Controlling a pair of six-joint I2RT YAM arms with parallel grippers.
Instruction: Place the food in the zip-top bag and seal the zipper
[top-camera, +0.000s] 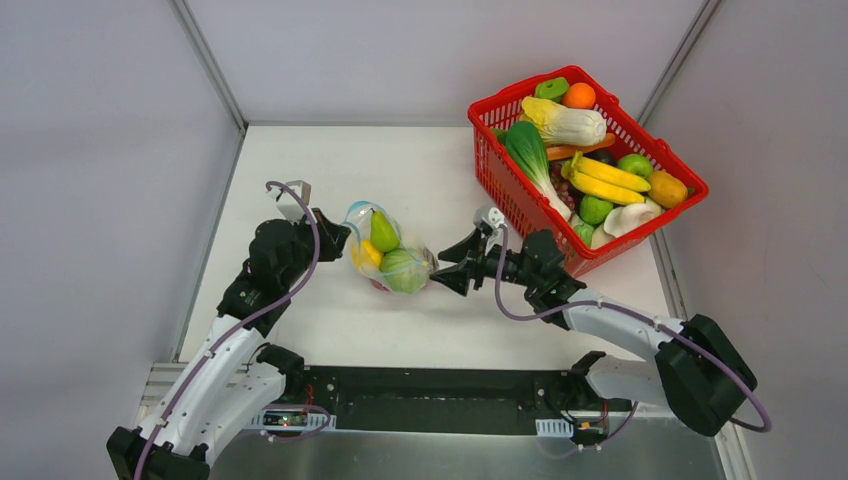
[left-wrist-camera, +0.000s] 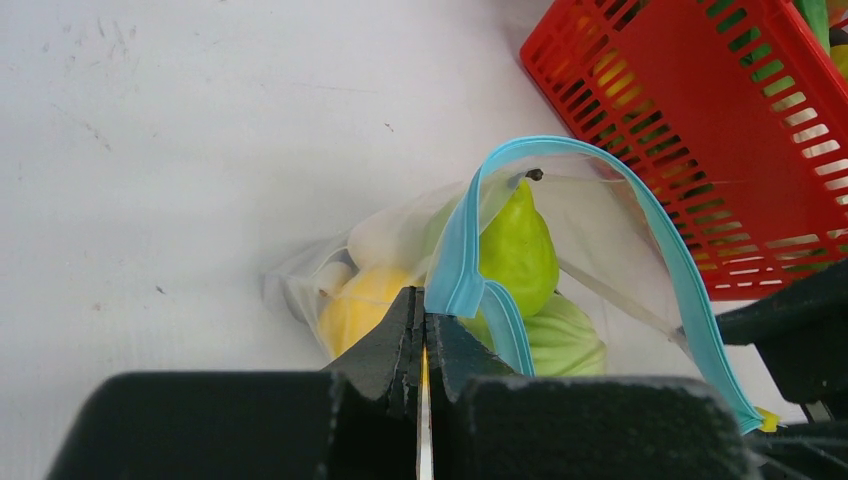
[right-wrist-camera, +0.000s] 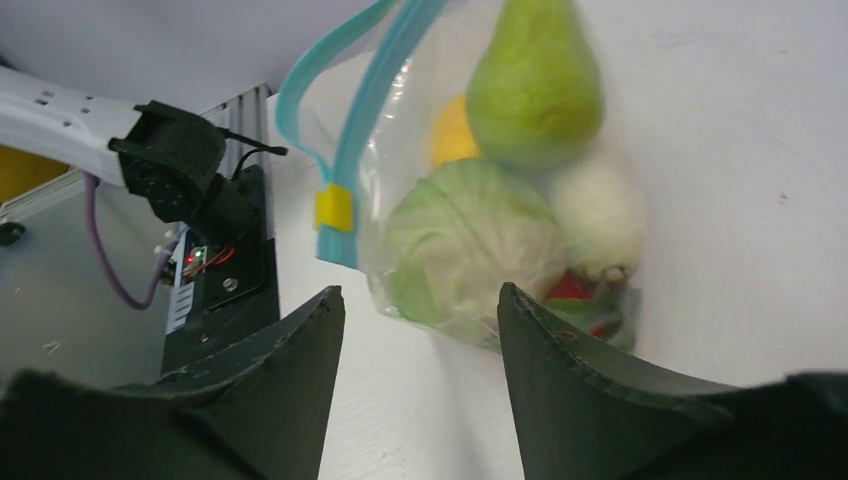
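Note:
The clear zip-top bag hangs above the white table between my two grippers. It holds food: a green pear, a lemon, a green cabbage, a white radish and a red tomato. Its teal zipper arches open over the pear, with a yellow tab on it. My left gripper is shut on the bag's zipper edge at the bag's left side. My right gripper stands open just right of the bag, nothing between its fingers.
A red mesh basket full of toy fruit and vegetables stands at the back right, close behind my right arm. It fills the upper right of the left wrist view. The arm bases' black rail runs along the near edge.

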